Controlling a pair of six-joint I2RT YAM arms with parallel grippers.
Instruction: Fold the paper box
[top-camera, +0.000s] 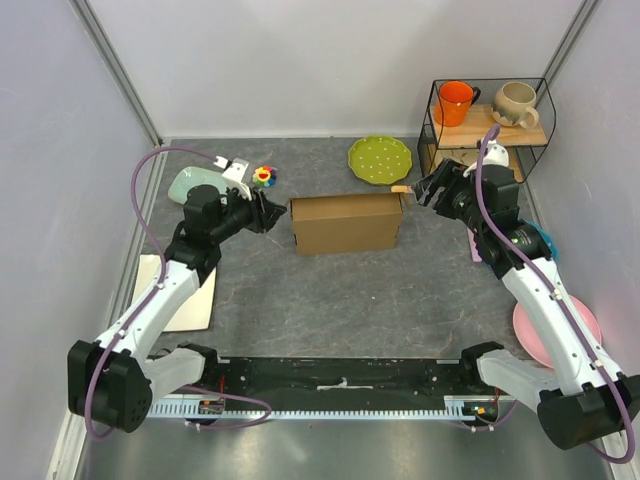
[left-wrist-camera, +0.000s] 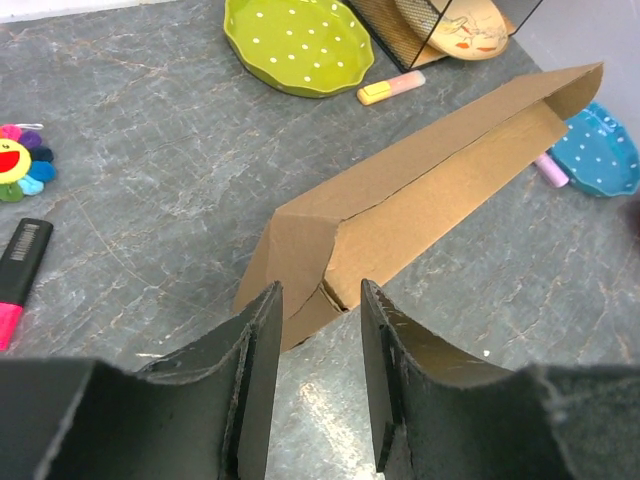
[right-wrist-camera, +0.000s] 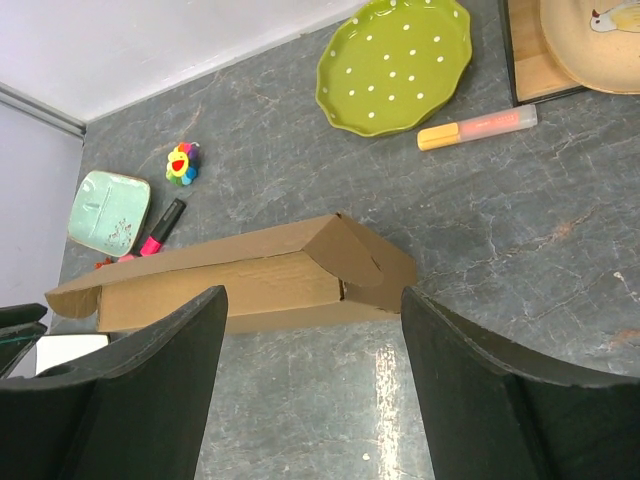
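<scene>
Just on the near side of the green plate (top-camera: 380, 158), and a little to its left: the paper box (top-camera: 345, 224), brown cardboard, partly formed. Lies with its long axis left to right, one end toward each arm. Seems lidded over along the top. At the left end, seen from the left wrist, an end panel folded down but loose. Inside hidden.

Well to the left of the green plate and nearer the bases: the left gripper (top-camera: 272, 215), level with the box's left end and pointing at it. Fingers a little apart, holding nothing, with the loose end corner straight ahead of the gap. Touching the cardboard or just short of it: cannot tell.

Just right of the green plate's near edge: the right gripper (top-camera: 425, 190), by the box's far right corner. Spread wide, holding nothing, looking down on the right end flap.

About equally near, one to each end. Probably left end for the left arm and right end for the right, each tuck pressing inward along that long axis.

Containers: nothing on the green plate, and a marker (right-wrist-camera: 478, 127) lying just beside it on the right. Further right of the plate, a wire rack (top-camera: 432, 125) carrying an orange mug (top-camera: 455, 102) and a beige mug (top-camera: 516, 103) on its top shelf. Contents of the mugs not visible.
</scene>
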